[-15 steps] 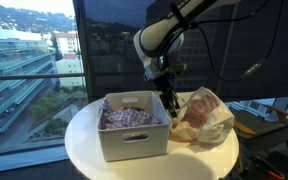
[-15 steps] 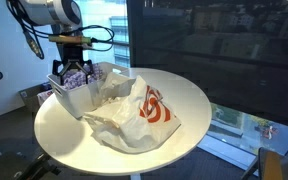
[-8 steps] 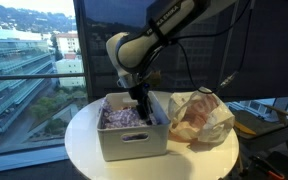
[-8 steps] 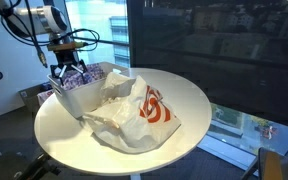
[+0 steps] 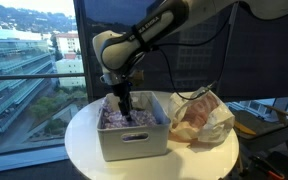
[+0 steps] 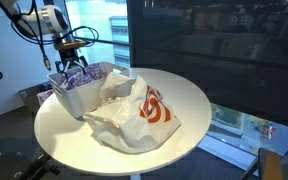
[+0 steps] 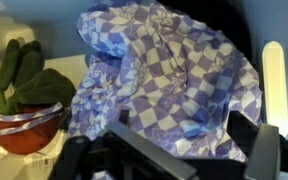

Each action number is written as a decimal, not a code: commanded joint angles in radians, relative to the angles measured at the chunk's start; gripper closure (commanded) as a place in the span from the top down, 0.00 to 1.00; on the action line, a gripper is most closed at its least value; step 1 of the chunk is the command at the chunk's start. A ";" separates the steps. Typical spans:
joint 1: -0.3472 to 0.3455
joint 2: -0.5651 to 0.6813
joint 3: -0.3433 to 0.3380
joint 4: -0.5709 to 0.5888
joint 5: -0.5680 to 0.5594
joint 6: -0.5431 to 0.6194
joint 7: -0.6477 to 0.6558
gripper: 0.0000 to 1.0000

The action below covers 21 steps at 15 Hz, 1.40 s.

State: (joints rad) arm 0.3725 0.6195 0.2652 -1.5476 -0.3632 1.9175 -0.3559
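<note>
Two wide-open, empty fingers (image 5: 123, 104) hang just above the checkered cloth (image 7: 164, 80) in the bin (image 5: 134, 142), where a shallow pinch could catch one loose fold and slip.

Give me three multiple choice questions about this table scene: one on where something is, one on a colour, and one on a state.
1. Where does the checked cloth lie?
A. On the window sill
B. In the white bin
C. On the floor

2. What colour is the mark on the plastic bag?
A. Red
B. Green
C. Black

3. How do the jaws stand?
A. Shut on the bag
B. Open over the cloth
C. Shut on the bin's rim

Answers:
1 B: both exterior views show the cloth inside the bin.
2 A: the mark on the bag's side is red.
3 B: the wrist view shows the jaws apart with the cloth beneath them and nothing gripped.
</note>
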 commanded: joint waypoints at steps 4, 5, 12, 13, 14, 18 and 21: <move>-0.096 0.039 0.032 -0.006 0.135 0.141 -0.176 1.00; -0.111 0.036 0.033 -0.027 0.148 0.162 -0.200 1.00; -0.172 0.031 0.031 -0.148 0.212 0.196 -0.277 0.75; -0.175 0.031 0.029 -0.160 0.213 0.190 -0.283 0.66; -0.179 0.031 0.029 -0.170 0.217 0.189 -0.286 0.58; -0.184 0.014 0.034 -0.200 0.238 0.170 -0.276 0.27; -0.177 -0.032 0.041 -0.222 0.246 0.168 -0.261 0.05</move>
State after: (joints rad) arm 0.2042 0.6571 0.2856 -1.7202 -0.1445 2.0909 -0.6144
